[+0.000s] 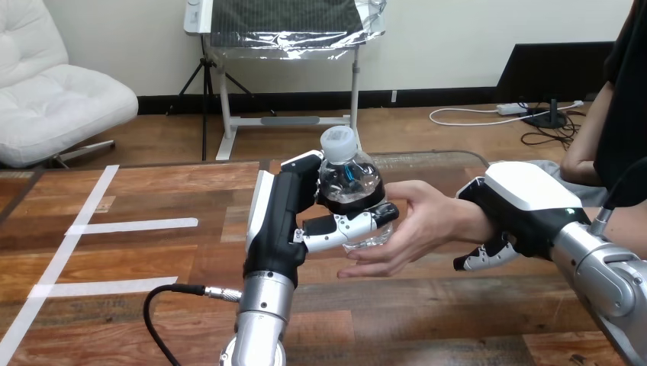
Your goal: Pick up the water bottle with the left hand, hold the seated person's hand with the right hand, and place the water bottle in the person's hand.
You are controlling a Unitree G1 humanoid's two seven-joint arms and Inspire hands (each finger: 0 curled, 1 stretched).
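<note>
Against the open palm of the person's hand (416, 225), the water bottle (349, 179) is held upright and clear of the surface (152, 198). It is gripped by the left robot hand (278, 221), whose fingers (351, 226) are curled round the lower body on the side nearest the person's hand, while the palm is pressed to the side farthest from it. The white cap stands above the person's hand, and the base is seen below the curled fingers.

The bottle is judged to be light to moderate in weight (how full it is cannot be told), with a thin, clear plastic wall that is likely to dent under a hard squeeze and to slip if it is held loosely. The dark label band round the middle is judged the best place for a hold, since the wall is straight there and the neck narrows above it.

On the wrist side of the person's hand, the right robot hand (526, 198) is seen with its white back laid over the wrist and its fingers curled beneath, so the wrist is judged to be clasped. The person's fingers are spread and not yet closed round the bottle.
</note>
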